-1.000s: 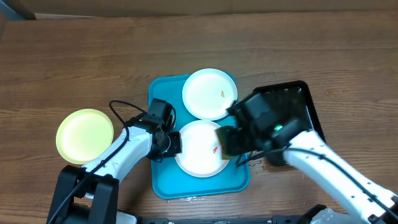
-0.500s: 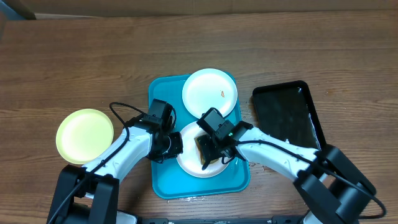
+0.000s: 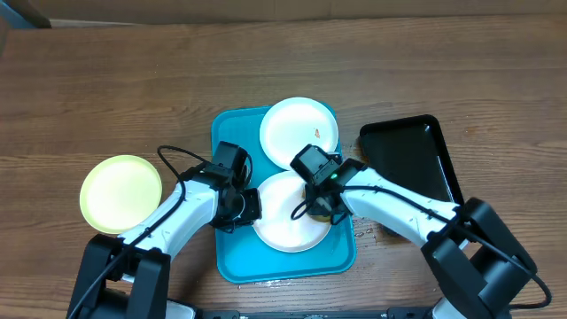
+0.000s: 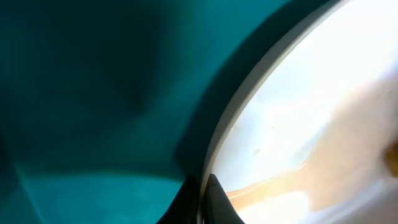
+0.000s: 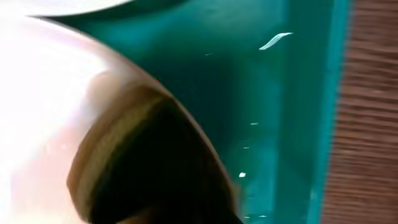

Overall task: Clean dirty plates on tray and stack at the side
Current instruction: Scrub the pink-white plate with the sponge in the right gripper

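Now near white plate [image 3: 282, 229] clamped at rim by left gripper [image 3: 250, 206] for steadying; sponge [image 5: 140, 165] clenched in right gripper [image 3: 321, 206], pressed down for wiping.

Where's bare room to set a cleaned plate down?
Bare table beyond the tray, black tray and green-rimmed plate. Crowded: left gripper pinching the near plate, right gripper pressing a sponge on it.

Soft even light, wrist views blurred
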`<state>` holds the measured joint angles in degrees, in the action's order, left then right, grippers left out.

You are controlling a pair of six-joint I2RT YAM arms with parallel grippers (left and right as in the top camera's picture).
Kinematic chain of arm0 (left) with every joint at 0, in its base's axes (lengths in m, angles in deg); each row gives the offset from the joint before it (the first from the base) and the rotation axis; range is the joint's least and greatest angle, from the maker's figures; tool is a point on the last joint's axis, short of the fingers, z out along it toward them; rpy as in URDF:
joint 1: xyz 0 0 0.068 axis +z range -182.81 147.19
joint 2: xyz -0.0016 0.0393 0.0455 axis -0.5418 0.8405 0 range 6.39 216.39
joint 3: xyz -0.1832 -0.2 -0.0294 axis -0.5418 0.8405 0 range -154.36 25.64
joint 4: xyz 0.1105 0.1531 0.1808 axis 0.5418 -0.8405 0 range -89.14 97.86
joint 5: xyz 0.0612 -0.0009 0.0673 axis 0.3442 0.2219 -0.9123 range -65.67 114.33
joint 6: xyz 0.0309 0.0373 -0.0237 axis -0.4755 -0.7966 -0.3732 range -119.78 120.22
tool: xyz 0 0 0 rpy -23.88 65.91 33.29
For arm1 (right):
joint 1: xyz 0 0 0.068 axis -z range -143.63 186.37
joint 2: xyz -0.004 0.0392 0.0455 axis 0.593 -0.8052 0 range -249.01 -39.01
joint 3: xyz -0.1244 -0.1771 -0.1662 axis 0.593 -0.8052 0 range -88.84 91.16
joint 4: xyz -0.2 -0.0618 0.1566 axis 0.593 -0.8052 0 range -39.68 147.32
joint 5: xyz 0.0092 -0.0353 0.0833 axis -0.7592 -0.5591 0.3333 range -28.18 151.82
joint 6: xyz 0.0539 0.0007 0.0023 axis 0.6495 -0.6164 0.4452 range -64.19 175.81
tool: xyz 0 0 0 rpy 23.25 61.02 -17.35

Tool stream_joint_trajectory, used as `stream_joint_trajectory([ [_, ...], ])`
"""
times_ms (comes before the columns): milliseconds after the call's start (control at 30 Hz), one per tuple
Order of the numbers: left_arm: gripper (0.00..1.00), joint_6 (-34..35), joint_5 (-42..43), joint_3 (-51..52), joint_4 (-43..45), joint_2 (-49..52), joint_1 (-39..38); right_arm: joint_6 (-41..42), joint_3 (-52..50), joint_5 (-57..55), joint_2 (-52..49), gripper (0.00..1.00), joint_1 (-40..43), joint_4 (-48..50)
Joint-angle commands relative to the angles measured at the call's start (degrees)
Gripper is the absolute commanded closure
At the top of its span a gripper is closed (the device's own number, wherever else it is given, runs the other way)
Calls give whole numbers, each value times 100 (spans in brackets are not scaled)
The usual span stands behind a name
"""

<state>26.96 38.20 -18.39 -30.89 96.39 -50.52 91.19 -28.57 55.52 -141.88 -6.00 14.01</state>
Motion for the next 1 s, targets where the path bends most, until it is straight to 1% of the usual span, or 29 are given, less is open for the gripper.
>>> stream_joint_trajectory([
  [0,96,79,-767,83,-175,63,13,544,-234,-1705,-354,96,374,-660],
  [233,96,74,-809,83,-177,63,11,514,164,-1532,81,96,372,-1062],
  [367,96,70,-809,83,-175,63,11,179,321,-1252,713,96,420,-1106],
  [500,96,24,-807,81,-170,63,4,-284,361,-704,1598,96,743,-1106],
  [600,96,22,-789,74,-140,63,4,-767,361,-111,2151,96,1257,-1110],
  [733,96,-339,-636,-24,-160,63,4,-1182,361,404,2533,96,2142,-1104],
  [767,96,-452,-566,-101,-195,63,4,-1325,356,664,2540,96,2562,-1102],
  [833,96,-564,-498,-240,-284,61,4,-1543,282,1067,2455,96,3123,-1069],
  [967,96,-798,-483,-643,-671,61,4,-1613,-4,1281,2162,96,3810,-957],
])
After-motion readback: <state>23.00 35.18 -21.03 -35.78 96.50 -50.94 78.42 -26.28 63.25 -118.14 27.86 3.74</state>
